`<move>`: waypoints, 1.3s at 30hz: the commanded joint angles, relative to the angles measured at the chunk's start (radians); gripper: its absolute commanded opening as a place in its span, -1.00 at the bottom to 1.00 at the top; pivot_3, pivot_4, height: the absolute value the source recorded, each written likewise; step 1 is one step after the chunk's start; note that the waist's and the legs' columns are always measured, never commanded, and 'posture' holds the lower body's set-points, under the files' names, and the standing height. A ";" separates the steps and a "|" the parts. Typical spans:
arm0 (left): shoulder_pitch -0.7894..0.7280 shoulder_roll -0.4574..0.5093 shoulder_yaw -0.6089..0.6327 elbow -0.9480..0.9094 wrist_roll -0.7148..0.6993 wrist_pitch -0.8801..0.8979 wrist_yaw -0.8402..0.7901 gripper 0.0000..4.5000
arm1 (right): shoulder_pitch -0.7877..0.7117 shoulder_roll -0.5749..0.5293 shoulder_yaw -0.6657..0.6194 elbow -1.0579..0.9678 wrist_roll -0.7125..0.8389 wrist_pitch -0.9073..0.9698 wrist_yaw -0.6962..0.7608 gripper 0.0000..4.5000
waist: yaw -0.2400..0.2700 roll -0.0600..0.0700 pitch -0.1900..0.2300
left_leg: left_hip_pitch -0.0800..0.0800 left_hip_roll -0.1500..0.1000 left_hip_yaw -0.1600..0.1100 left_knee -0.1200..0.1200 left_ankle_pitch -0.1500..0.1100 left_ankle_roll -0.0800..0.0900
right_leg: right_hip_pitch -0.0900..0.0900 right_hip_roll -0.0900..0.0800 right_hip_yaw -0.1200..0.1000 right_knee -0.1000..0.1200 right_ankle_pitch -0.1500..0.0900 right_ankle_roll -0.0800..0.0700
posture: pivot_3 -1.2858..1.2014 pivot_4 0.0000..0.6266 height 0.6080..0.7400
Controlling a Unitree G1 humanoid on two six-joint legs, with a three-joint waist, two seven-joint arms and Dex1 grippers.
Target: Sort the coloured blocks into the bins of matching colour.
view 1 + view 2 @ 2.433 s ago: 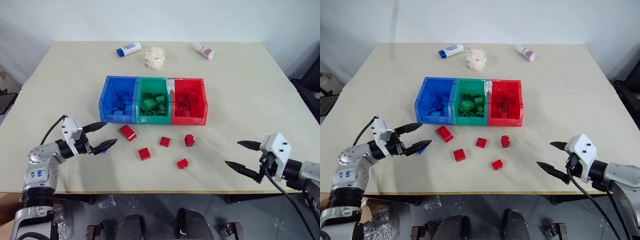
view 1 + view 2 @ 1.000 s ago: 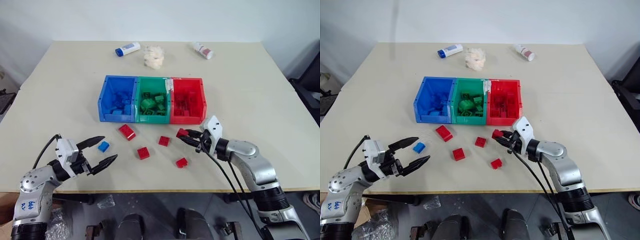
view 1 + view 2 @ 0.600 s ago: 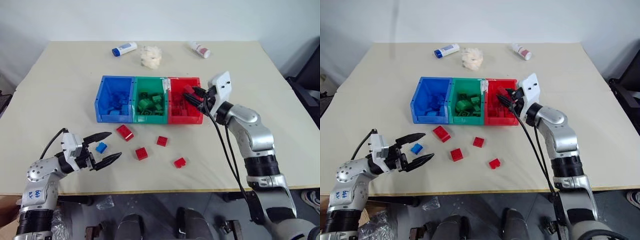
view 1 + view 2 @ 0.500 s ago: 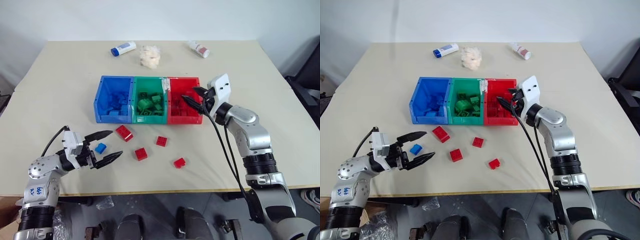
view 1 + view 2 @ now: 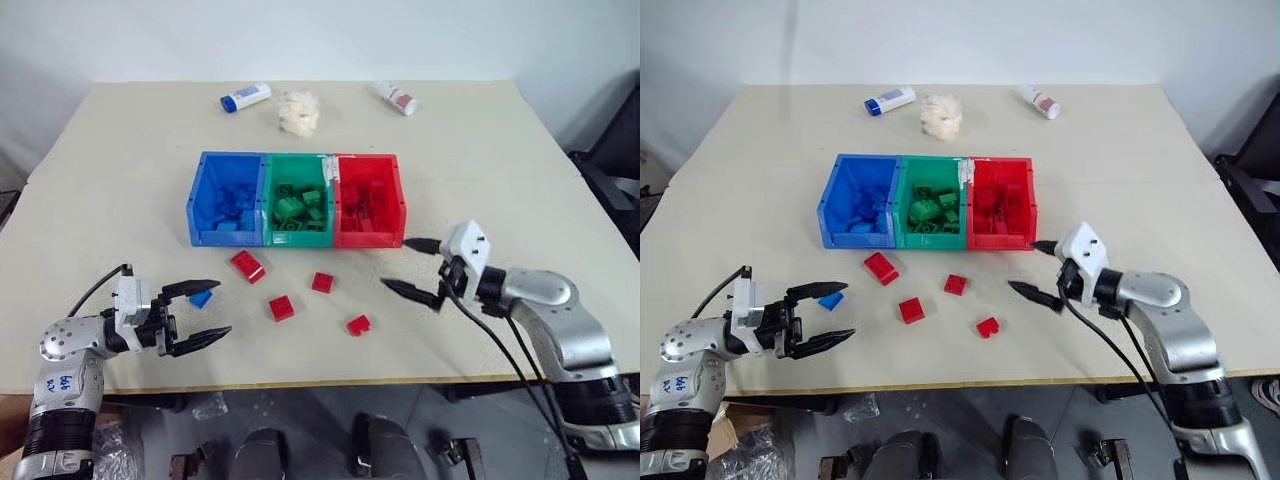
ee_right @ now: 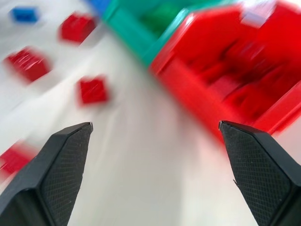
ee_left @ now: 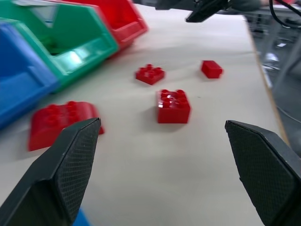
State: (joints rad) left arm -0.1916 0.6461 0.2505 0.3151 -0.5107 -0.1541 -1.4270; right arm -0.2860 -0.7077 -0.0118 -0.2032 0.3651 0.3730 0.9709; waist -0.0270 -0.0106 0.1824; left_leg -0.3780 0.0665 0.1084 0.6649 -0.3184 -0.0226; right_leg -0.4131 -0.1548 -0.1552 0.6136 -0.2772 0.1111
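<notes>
Three joined bins stand mid-table: the blue bin [image 5: 225, 236], the green bin [image 5: 297, 238] and the red bin [image 5: 368, 239], each with blocks of its own colour inside. Several red blocks lie in front of them [image 5: 247, 266] [image 5: 281, 307] [image 5: 322, 282] [image 5: 358, 324]. A small blue block [image 5: 201, 298] lies at the near left. My left gripper [image 5: 222, 308] is open and level, and the blue block sits just inside its far finger. My right gripper [image 5: 396, 263] is open and empty, low over the table in front of the red bin's right corner.
Along the far edge lie a white tube with a blue cap [image 5: 245, 97], a fluffy white wad [image 5: 298, 110] and a white tube with a red label [image 5: 398, 97]. The table's front edge runs close beneath my left gripper.
My right gripper carried a red block over the red bin, opened, and drew back to the table empty. One red block fewer lies on the table. My left gripper stays by the blue block.
</notes>
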 commanded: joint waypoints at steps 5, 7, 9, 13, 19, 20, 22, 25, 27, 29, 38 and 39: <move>-0.066 0.014 0.010 0.062 -0.028 -0.020 -0.098 1.00 | 0.178 -0.193 -0.090 -0.107 0.023 -0.026 0.137 0.99 | 0.003 0.000 0.000 | 0.001 0.000 0.000 0.000 0.000 0.000 | 0.001 0.001 0.000 0.000 0.000 0.000 | 0.03 -0.52 1.00; -0.075 0.003 0.002 0.066 -0.026 -0.024 -0.098 1.00 | 0.180 -0.186 -0.080 -0.117 0.030 -0.019 0.131 0.99 | -0.001 0.000 0.000 | 0.000 0.000 0.000 0.000 0.000 0.000 | 0.001 0.001 0.000 -0.001 0.000 0.000 | 0.03 -0.52 1.00; -0.078 -0.006 -0.003 0.064 -0.026 -0.023 -0.095 1.00 | 0.162 -0.168 -0.056 -0.129 0.033 -0.002 0.123 0.99 | -0.002 0.000 0.000 | 0.001 0.000 0.000 0.001 0.000 0.000 | 0.001 0.001 0.000 -0.001 0.001 0.000 | 0.03 -0.52 1.00; -0.062 -0.020 -0.006 0.041 -0.030 -0.017 -0.086 1.00 | 0.105 -0.130 0.025 -0.125 0.019 0.030 0.119 0.99 | -0.001 0.000 0.000 | 0.002 0.001 0.000 0.000 0.000 0.000 | 0.001 0.001 0.001 -0.001 0.001 0.000 | 0.03 -0.52 1.00; 0.025 -0.042 -0.001 -0.054 -0.045 0.000 -0.046 1.00 | -0.036 0.000 0.205 -0.034 -0.078 0.077 0.058 0.99 | -0.001 0.000 0.000 | 0.002 0.001 0.001 0.001 0.000 -0.001 | 0.001 0.001 0.001 0.000 0.001 0.000 | 0.03 -0.52 1.00; 0.046 -0.044 0.003 -0.074 -0.047 0.005 -0.036 1.00 | -0.046 0.011 0.228 -0.020 -0.086 0.089 0.060 0.92 | -0.001 0.000 0.000 | 0.002 0.001 0.001 0.001 0.000 -0.001 | 0.001 0.001 0.001 0.000 0.001 0.000 | 0.03 -0.52 1.00; 0.088 -0.046 0.009 -0.116 -0.051 0.012 -0.020 1.00 | -0.049 0.022 0.257 -0.009 -0.095 0.098 0.067 0.71 | 0.001 0.000 0.000 | 0.002 0.001 0.000 0.000 0.000 -0.001 | 0.001 0.001 0.001 0.000 0.001 0.000 | 0.03 -0.52 1.00; 0.134 -0.044 0.017 -0.162 -0.060 0.022 0.001 1.00 | -0.042 0.024 0.271 -0.019 -0.093 0.099 0.077 0.26 | 0.004 -0.001 0.000 | 0.001 0.001 0.000 0.001 0.000 0.000 | 0.001 0.001 0.001 0.000 0.001 0.000 | 0.03 -0.52 1.00; 0.163 -0.042 0.024 -0.186 -0.064 0.025 0.019 1.00 | -0.042 0.022 0.274 -0.020 -0.098 0.094 0.079 -0.04 | 0.002 -0.001 0.000 | 0.001 0.001 0.000 0.001 -0.001 0.000 | 0.001 0.001 0.001 -0.001 0.001 0.000 | 0.03 -0.52 1.00; 0.181 -0.043 0.024 -0.202 -0.067 0.026 0.030 1.00 | -0.045 0.027 0.267 -0.013 -0.100 0.079 0.073 -0.35 | 0.001 -0.001 0.000 | 0.001 0.001 0.000 0.001 -0.001 0.000 | 0.001 0.001 0.001 0.000 0.001 0.000 | 0.03 -0.52 1.00; 0.156 -0.066 -0.002 -0.191 -0.052 0.018 0.058 1.00 | -0.100 0.084 0.191 -0.035 -0.034 0.110 0.033 -0.99 | 0.001 0.000 0.000 | 0.002 0.002 0.000 0.001 0.000 -0.001 | 0.001 0.002 0.001 0.000 0.001 -0.001 | 0.03 -0.52 1.00; 0.144 -0.069 -0.006 -0.180 -0.049 0.014 0.057 1.00 | -0.104 0.080 0.190 -0.038 -0.034 0.113 0.033 -0.99 | 0.002 0.000 0.000 | 0.002 0.002 0.000 0.001 0.000 0.000 | 0.001 0.002 0.001 0.000 0.001 -0.001 | 0.03 -0.52 1.00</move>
State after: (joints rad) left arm -0.0363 0.5837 0.2484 0.1339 -0.5529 -0.1268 -1.3703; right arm -0.3799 -0.6276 0.2116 -0.2016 0.3072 0.4817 1.0090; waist -0.0252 -0.0111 0.1824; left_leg -0.3765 0.0683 0.1087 0.6660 -0.3189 -0.0231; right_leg -0.4122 -0.1531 -0.1543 0.6139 -0.2763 0.1102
